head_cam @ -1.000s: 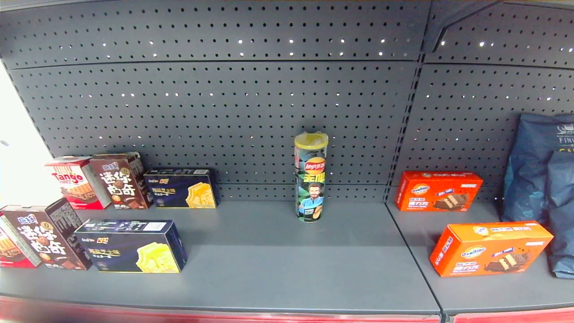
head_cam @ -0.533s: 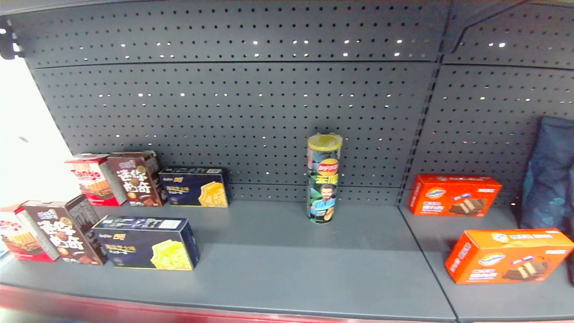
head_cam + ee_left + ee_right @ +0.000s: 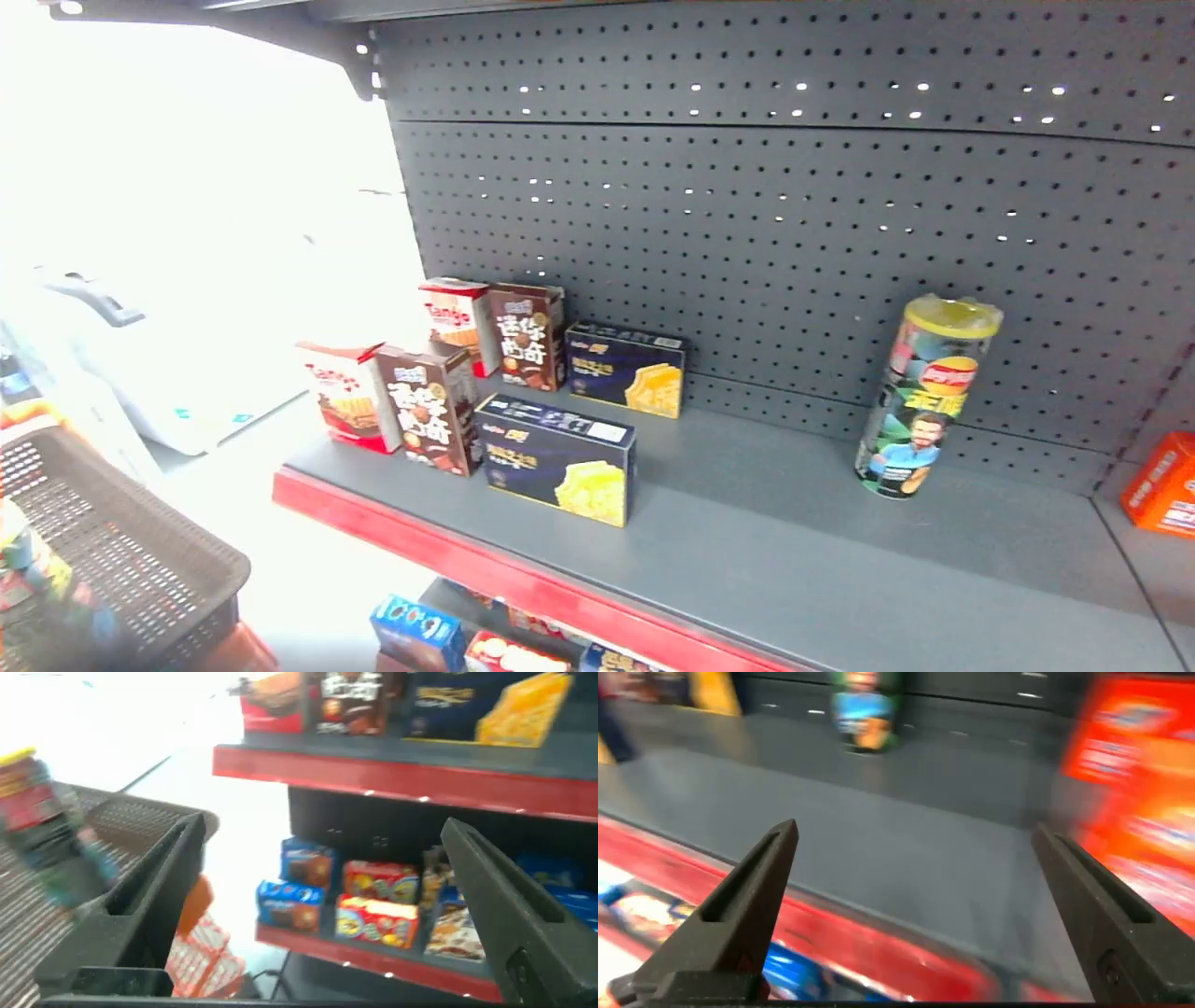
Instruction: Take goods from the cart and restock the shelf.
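A grey store shelf [image 3: 747, 551] with a red front edge [image 3: 448, 551] runs across the aisle, bright floor to its left. Nearest, at the robot's left, a dark mesh basket [image 3: 140, 551] holds a blurred can with a yellow lid [image 3: 47, 831]; what else lies in it cannot be told. The left gripper [image 3: 322, 829] hangs released beside the basket, fingers spread wide on nothing, the can outside them, with packets on the lower shelf [image 3: 374, 910] beyond. The right gripper [image 3: 915, 835] is also spread and empty, just off the red edge, facing bare deck. On the shelf's left end stand two rows of three cartons: red wafer box [image 3: 344, 397], brown box [image 3: 431, 409] and dark blue box [image 3: 560, 457] in front, their like behind. Open deck lies between them and an upright chip can [image 3: 924, 397] near the back, well apart from both grippers. An orange box [image 3: 1162, 485] sits at the far right. Perforated grey panel [image 3: 747, 215] closes the rear
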